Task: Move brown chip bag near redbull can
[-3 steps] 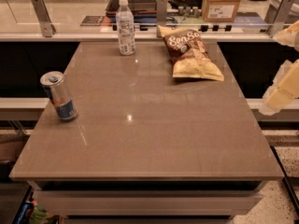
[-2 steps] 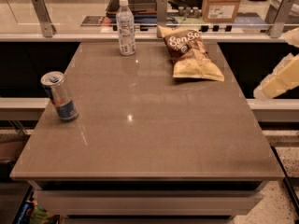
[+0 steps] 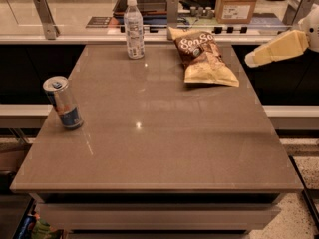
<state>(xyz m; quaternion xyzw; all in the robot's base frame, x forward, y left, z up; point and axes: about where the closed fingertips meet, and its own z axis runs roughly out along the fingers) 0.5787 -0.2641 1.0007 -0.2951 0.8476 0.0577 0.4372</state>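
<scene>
camera view: only one, high above near edge of table point(image 3: 164, 148) | faces forward and down toward far counter point(image 3: 75, 26) | mid-range, whole tabletop framed | gripper point(image 3: 249, 59) at upper right, beside table's far right corner

One bag point(image 3: 205, 59), can point(image 3: 63, 102), bottle point(image 3: 133, 29), right-edge tool point(image 3: 250, 60).

Tool point(image 3: 253, 59) right of bag point(image 3: 204, 56), can point(image 3: 63, 103) left

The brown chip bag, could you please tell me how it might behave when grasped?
The brown chip bag looks puffy and crinkled, so it is probably light and floppy, deforming under a pinch. Its smooth film may slip. The gripper hangs beyond the right edge of the table, beside the bag.
</scene>
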